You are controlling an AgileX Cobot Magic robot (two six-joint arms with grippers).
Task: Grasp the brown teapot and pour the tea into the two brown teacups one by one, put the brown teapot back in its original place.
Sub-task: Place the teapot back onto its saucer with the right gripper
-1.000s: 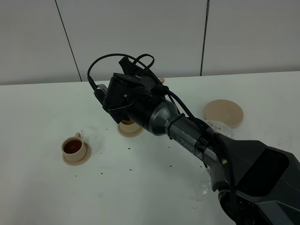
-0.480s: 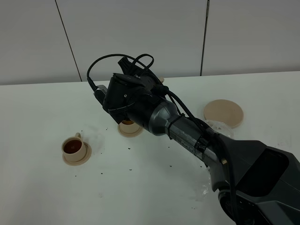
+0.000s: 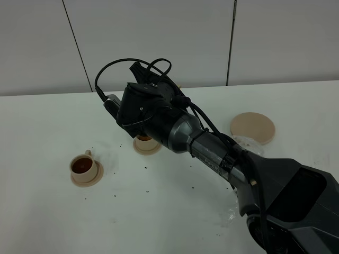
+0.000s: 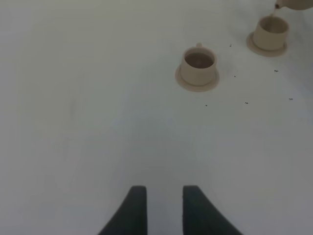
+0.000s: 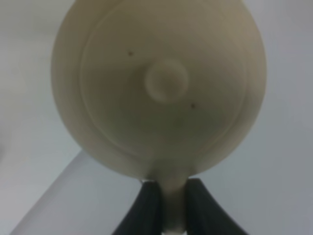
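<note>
Comparing this instant with the second before it, the right arm's wrist (image 3: pixel 145 106) has rolled slightly further and shifted up and to the left, which reads as the pour being deepened. The right end effector (image 5: pixel 168 196) is clamped on the loop handle of the brown teapot (image 5: pixel 164 83). Its wrist camera looks straight at the lid and its knob (image 5: pixel 166 81). The left end effector (image 4: pixel 161 210) hangs over bare desk (image 3: pixel 53 121), its fingers parted a little with nothing between them.

Nearest the front, the first teacup (image 3: pixel 83 165) sits on its small saucer and already shows dark tea. Behind it, the second teacup (image 4: pixel 272 30) stands on its own saucer directly under the spout (image 4: pixel 288 4). Whether tea is running at this moment is too fine to tell. Since one cup is full and the teapot is tipped above the other, I judge the task to be in its second pour, with righting the pot and returning it still to come. Farther right, well apart from both cups, the large saucer (image 3: pixel 253 127) lies empty, awaiting the teapot.

The desk is white and matt, sprinkled with small dark specks (image 3: pixel 147 168) between and in front of the cups. Behind it rises a pale panelled wall (image 3: pixel 159 37) with thin dark seams.
</note>
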